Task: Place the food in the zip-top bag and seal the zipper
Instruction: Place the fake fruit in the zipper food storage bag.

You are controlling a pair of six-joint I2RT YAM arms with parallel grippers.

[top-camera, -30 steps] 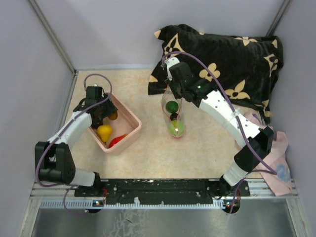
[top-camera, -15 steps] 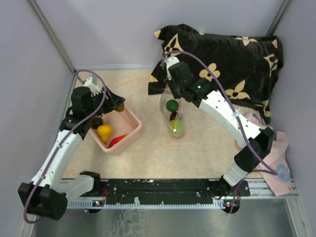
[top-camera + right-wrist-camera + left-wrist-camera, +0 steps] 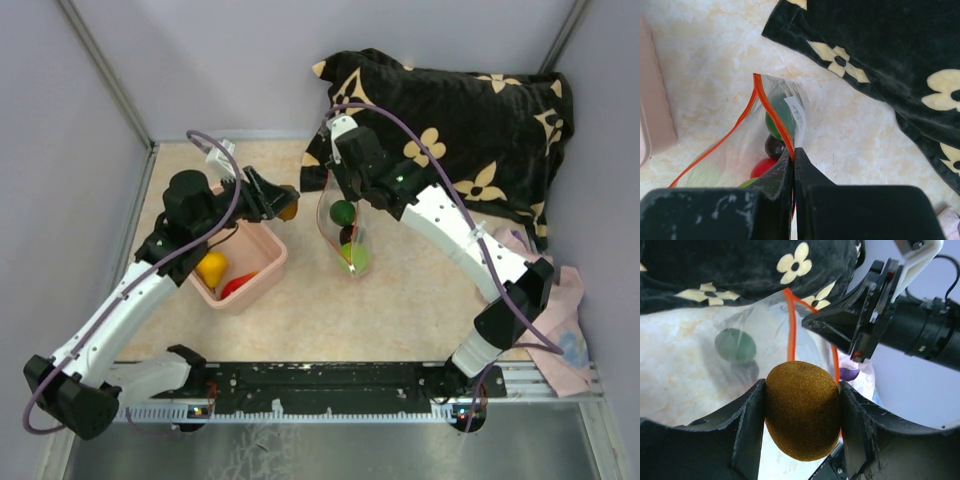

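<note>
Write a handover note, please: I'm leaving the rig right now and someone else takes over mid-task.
Left gripper: shut on a brown fuzzy fruit, held in the air beside the zip-top bag.
Right gripper: shut on the bag's mouth edge, holding it up; the zipper is open.
Done: a dark green piece, a dark round piece, a red piece and a light green piece are in the bag.
Left: drop in the brown fruit, move the yellow piece and the red pepper-like piece from the pink bin, then seal the zipper.
</note>
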